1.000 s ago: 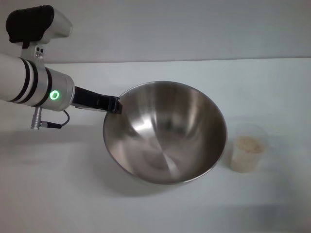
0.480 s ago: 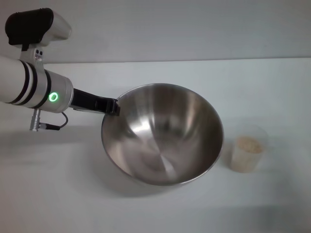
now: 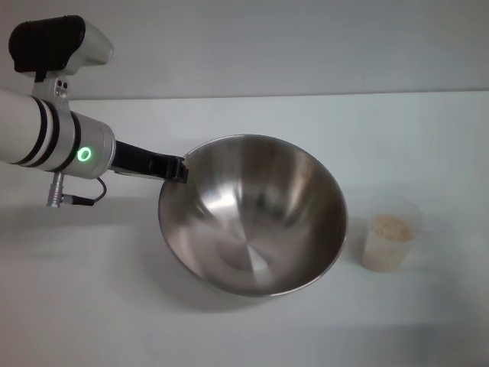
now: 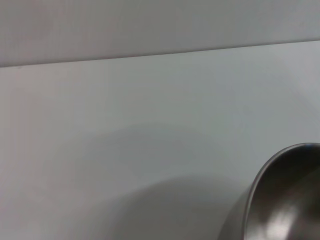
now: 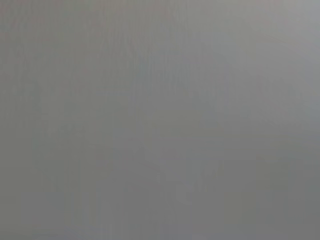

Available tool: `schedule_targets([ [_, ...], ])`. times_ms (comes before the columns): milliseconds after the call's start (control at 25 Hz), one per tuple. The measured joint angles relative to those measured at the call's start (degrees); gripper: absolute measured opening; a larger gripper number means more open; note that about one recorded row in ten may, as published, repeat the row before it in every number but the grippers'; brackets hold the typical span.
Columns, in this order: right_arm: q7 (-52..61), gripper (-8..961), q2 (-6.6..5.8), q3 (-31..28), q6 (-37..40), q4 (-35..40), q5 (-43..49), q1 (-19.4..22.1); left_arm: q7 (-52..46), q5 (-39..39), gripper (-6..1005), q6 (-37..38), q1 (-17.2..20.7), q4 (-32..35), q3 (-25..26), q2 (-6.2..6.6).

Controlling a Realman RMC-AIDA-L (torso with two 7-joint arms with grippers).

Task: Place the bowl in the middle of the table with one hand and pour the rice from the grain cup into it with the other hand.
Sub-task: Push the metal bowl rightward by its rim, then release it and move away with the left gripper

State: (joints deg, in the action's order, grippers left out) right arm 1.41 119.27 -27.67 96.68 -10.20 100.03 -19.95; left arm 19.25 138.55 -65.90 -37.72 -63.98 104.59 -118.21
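The large steel bowl (image 3: 252,214) is in the middle of the white table (image 3: 99,306) in the head view, tilted with its far-left rim raised. My left gripper (image 3: 181,167) reaches in from the left and is shut on that rim. A slice of the bowl's rim (image 4: 280,200) also shows in the left wrist view. To the right of the bowl stands the small clear grain cup (image 3: 390,233), upright, with pale rice (image 3: 390,227) inside. The right gripper is out of view; its wrist view shows only flat grey.
A grey wall runs behind the table's far edge (image 3: 306,95). Bare white tabletop lies in front of the bowl and to its left under my left arm (image 3: 46,138).
The bowl, held by my left gripper, has shifted slightly left and toward the front. The cup has not moved.
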Motion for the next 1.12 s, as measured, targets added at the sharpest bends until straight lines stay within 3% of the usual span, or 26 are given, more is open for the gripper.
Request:
schedule_targets([
  [800,0.0,530,0.00,0.2,0.1,0.0,0.0,0.1,1.5,-0.1,167,0.8,0.1,-0.6,1.1,0.17],
  [1040,0.0,530,0.00,0.2,0.2,0.0,0.0,0.1,2.1,-0.3,193,4.0,5.9,-13.9,1.9,-0.04],
  [1080,0.0,530,0.00,0.1,0.2,-0.1,0.0,0.0,2.4,-0.5,192,7.1,7.8,-16.5,1.1,-0.15],
  [1120,0.0,530,0.00,0.0,0.3,-0.1,0.0,0.0,3.0,-0.6,192,15.3,11.7,-20.4,-1.7,-0.20],
])
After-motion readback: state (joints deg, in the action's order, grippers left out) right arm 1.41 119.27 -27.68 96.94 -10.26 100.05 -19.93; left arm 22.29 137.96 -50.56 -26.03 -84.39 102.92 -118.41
